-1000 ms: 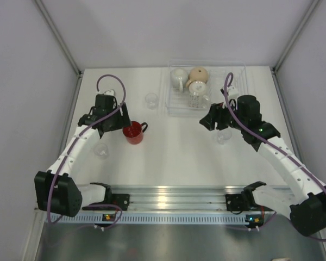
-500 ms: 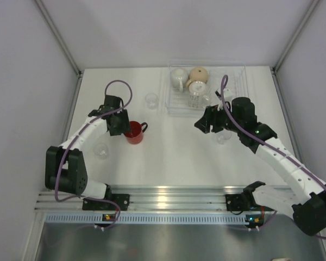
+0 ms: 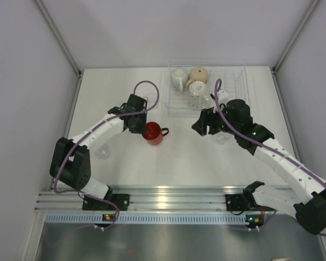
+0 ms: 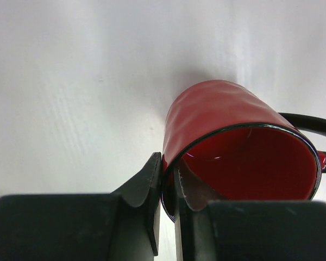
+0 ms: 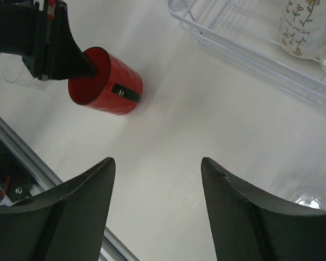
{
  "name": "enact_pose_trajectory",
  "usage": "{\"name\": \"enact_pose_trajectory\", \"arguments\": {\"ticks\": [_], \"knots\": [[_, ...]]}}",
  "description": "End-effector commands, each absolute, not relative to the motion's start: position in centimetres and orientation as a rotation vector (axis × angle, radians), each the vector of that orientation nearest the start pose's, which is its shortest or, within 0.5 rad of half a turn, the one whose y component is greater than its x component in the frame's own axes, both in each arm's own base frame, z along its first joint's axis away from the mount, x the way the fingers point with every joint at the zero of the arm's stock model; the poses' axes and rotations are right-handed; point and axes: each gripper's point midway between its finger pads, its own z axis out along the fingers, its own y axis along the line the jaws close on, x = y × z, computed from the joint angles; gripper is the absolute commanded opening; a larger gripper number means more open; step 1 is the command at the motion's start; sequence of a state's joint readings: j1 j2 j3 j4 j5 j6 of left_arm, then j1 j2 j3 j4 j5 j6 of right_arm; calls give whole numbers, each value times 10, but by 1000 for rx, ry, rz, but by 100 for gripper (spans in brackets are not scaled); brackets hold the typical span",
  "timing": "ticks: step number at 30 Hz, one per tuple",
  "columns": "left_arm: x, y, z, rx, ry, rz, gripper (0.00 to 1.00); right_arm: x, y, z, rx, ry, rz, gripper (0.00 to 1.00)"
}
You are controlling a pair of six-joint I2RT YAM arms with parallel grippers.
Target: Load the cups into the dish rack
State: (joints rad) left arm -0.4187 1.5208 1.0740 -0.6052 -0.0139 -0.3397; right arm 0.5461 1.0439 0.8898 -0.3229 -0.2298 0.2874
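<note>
The red mug (image 3: pixel 154 134) hangs tilted just over the white table, left of centre, its dark handle pointing right. My left gripper (image 3: pixel 143 126) is shut on its rim (image 4: pixel 171 163), one finger inside the mug (image 4: pixel 228 125) and one outside. The same grip shows in the right wrist view, on the mug (image 5: pixel 111 87). My right gripper (image 3: pixel 204 124) stands open over bare table (image 5: pixel 157 163), nothing between its fingers. The clear dish rack (image 3: pixel 236 76) at the back holds a white mug (image 3: pixel 179 78), a tan mug (image 3: pixel 199 73) and a printed clear cup (image 3: pixel 196 90).
A small clear glass (image 3: pixel 101 150) stands under the left arm, and another (image 3: pixel 224 136) lies beneath the right arm, seen too as a glass (image 5: pixel 311 199). The rack's near edge (image 5: pixel 244 51) is just beyond my right gripper. A metal rail (image 3: pixel 168 193) runs along the near edge.
My left gripper closed on the red mug's rim and carried it to the right, toward the table's middle. The right gripper shifted slightly left and stayed open.
</note>
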Motion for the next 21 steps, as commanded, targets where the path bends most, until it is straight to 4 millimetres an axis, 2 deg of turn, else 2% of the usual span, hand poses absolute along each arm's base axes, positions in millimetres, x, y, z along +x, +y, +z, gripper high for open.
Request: {"name": "enact_pose_trajectory", "arguments": {"ticks": [1, 4, 5, 7, 8, 9, 13, 17, 21], "knots": [[316, -186, 123, 235, 2510, -331, 0, 265, 223, 220, -459, 2042, 713, 65], [307, -211, 125, 317, 2481, -402, 0, 269, 229, 212, -463, 2059, 705, 65], [302, -217, 122, 345, 2485, -422, 0, 271, 234, 206, -464, 2081, 700, 66], [298, -228, 121, 383, 2470, -439, 0, 275, 244, 210, -475, 2075, 697, 66], [297, -232, 119, 397, 2471, -437, 0, 277, 252, 201, -488, 2097, 681, 66], [294, -237, 118, 418, 2469, -444, 1, 279, 259, 206, -495, 2090, 682, 65], [290, -249, 111, 448, 2489, -454, 3, 282, 285, 191, -551, 2118, 670, 65], [286, -258, 103, 454, 2519, -483, 7, 281, 300, 187, -586, 2081, 688, 65], [285, -261, 99, 448, 2532, -481, 5, 278, 309, 177, -623, 2076, 672, 64]]}}
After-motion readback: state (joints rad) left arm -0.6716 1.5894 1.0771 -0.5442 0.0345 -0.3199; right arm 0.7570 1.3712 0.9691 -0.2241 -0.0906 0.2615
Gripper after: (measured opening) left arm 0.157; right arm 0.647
